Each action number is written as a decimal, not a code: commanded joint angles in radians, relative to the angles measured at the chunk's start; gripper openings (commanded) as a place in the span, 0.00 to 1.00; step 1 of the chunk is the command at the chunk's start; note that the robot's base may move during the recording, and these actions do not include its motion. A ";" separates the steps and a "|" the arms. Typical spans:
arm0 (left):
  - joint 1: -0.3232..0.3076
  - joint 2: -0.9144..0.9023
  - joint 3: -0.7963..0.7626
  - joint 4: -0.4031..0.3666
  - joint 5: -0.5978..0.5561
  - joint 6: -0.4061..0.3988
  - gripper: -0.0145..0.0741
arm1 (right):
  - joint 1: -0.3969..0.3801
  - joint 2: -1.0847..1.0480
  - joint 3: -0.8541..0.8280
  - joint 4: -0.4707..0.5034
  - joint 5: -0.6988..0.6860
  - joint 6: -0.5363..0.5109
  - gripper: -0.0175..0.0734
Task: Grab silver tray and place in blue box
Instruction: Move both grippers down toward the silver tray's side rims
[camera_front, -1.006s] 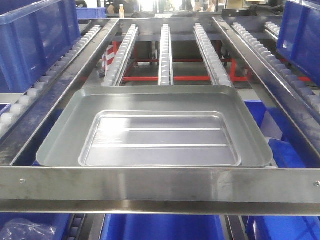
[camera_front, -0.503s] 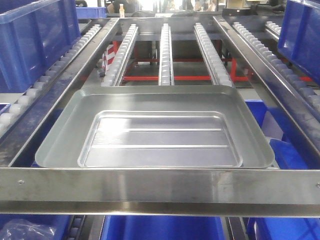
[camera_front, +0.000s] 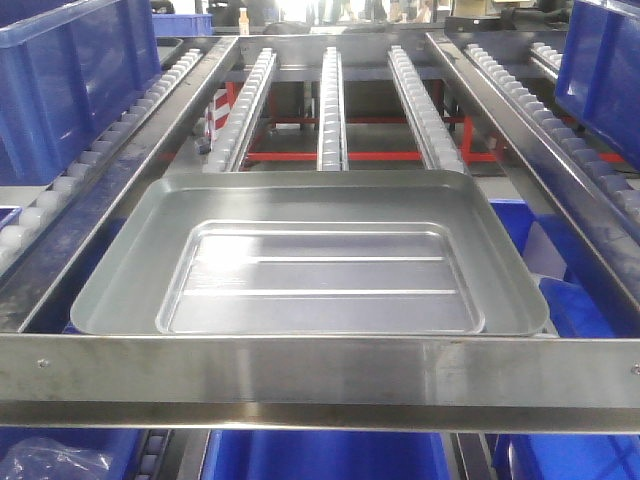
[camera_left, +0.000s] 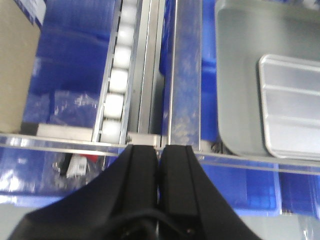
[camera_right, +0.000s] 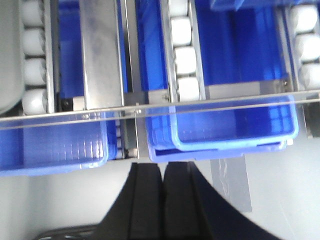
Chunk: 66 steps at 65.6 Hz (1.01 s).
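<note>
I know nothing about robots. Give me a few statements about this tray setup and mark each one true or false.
1. The silver tray lies on the roller tracks, just behind the steel rail. True.
2. The left gripper is clamped on the tray. False: it is shut on nothing and sits apart from the tray, on the near side of the rail.
3. The tray has nothing in it. True.
4. The right gripper is spread wide open. False: its fingers are pressed together, empty, in front of the blue bins.
</note>
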 joint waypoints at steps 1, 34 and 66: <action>-0.001 0.035 -0.037 -0.032 -0.057 0.000 0.16 | 0.002 0.005 -0.039 -0.003 -0.048 -0.010 0.25; -0.042 0.254 -0.039 -0.227 -0.044 -0.037 0.16 | 0.065 0.167 -0.074 0.131 -0.085 -0.008 0.25; -0.444 0.510 -0.230 0.295 -0.073 -0.632 0.16 | 0.444 0.590 -0.291 -0.185 -0.198 0.507 0.25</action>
